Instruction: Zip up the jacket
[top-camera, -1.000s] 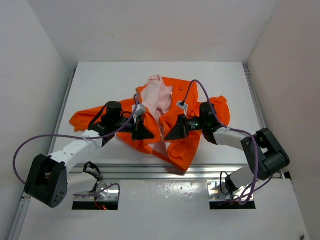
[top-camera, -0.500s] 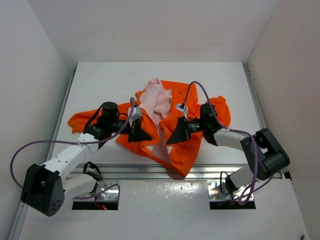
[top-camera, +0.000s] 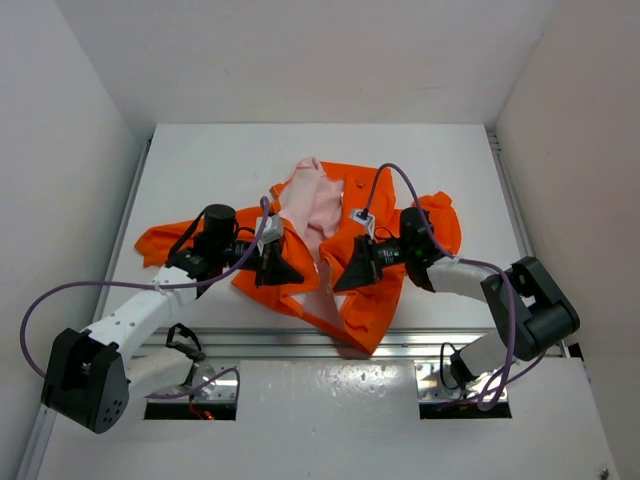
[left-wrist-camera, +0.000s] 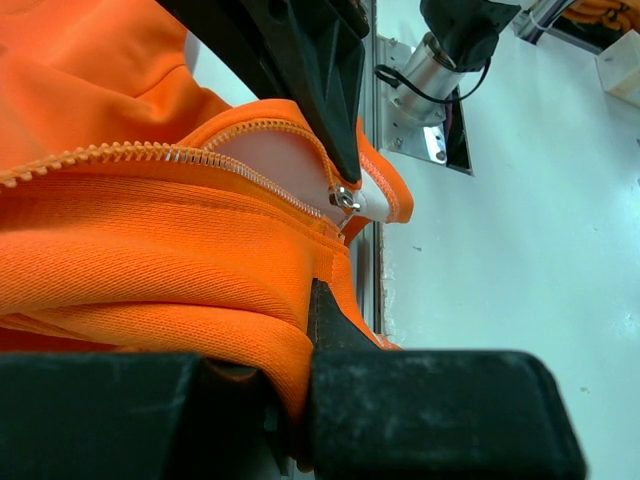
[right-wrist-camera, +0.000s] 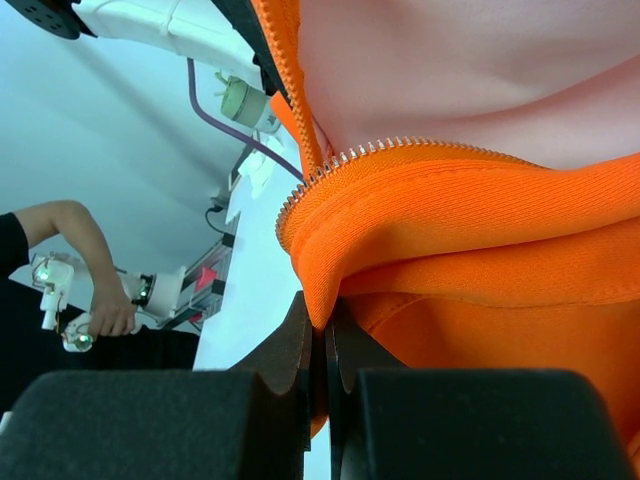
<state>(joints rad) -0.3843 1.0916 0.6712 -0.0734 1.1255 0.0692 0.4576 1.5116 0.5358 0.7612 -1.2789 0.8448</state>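
- Held orange jacket (top-camera: 385, 300) hem pinched in left claw (top-camera: 293, 271), zipper end (left-wrist-camera: 346, 198) just past its tips.
- Gripped facing zipper edge (right-wrist-camera: 400, 150) in right claw (top-camera: 341, 279).
- Risked slipping fabric, mismatched halves: shallow folded pinches.

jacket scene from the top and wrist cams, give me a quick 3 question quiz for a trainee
1. True or false: the zipper on the jacket is closed all the way up.
2. Pick one. The left gripper and the right gripper are each: A) open above the table, B) shut on a front edge of the jacket, C) holding a sleeve cuff.
3. Fill in: the lining showing between the open front edges is pale ____.

Key: 1 false, the front lies open; 2 B; 3 pink.
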